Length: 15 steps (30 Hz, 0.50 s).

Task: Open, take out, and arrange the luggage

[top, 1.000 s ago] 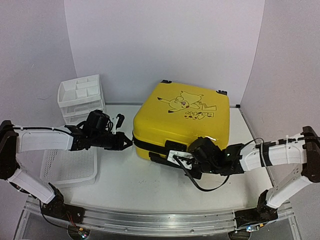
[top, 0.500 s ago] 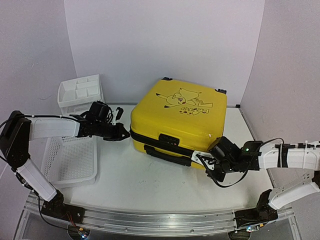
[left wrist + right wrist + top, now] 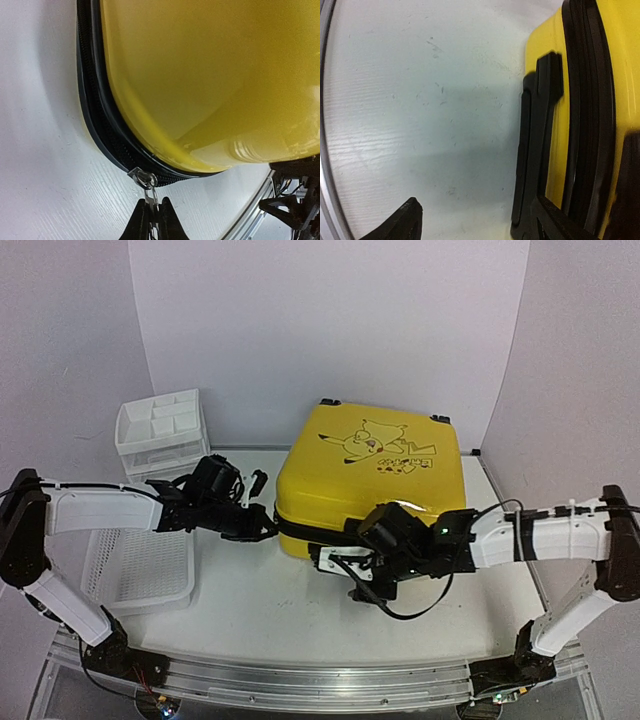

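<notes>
Luggage [image 3: 365,465] shell is showing as hard plastic: glossy yellow, smooth, carrying soft highlights. Zipper band [image 3: 92,100] is reading black, ribbed, semi-matt. Zipper pull [image 3: 146,182], at 6 o'clock in the left wrist view, is glinting as bare metal. Handle [image 3: 535,145] is looking like matt black plastic. Table [image 3: 410,100] is showing white, matt, faintly grained. Rail [image 3: 300,682] at 6 o'clock is shining as brushed metal.

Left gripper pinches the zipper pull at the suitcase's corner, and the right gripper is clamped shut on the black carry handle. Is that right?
Not quite. The right gripper is open, its jaws spread wide near the carry handle, not clamped on it; the right wrist view shows this. The left gripper does pinch the zipper pull at the corner of the suitcase.
</notes>
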Tool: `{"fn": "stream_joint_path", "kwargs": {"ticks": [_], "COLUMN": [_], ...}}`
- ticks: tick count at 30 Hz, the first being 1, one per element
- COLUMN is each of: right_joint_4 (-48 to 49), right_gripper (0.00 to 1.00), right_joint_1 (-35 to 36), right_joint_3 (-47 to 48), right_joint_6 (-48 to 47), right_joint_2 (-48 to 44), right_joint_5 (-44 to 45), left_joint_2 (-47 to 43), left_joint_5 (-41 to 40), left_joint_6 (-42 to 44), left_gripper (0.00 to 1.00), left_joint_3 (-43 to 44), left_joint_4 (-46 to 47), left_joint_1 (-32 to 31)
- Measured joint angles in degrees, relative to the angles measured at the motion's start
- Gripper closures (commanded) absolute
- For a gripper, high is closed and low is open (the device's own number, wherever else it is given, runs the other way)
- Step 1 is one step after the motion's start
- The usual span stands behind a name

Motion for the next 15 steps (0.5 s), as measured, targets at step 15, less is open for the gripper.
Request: {"fn": "stream_joint_path", "kwargs": {"ticks": [15], "right_joint_4": [15.4], "right_gripper": [0.60], "right_joint_1": [0.5], "right_joint_3": [3.7], "right_joint_6": [-13.6], "right_joint_2": [14.7], "right_joint_5": [16.3], "left_joint_2": [-2.7], "left_joint_5": [0.6], "left_joint_6": [-0.6], "left_gripper": [1.00], "left_joint_3": [-1.5], "left_joint_4": [0.4], "left_joint_1": [-0.5]}}
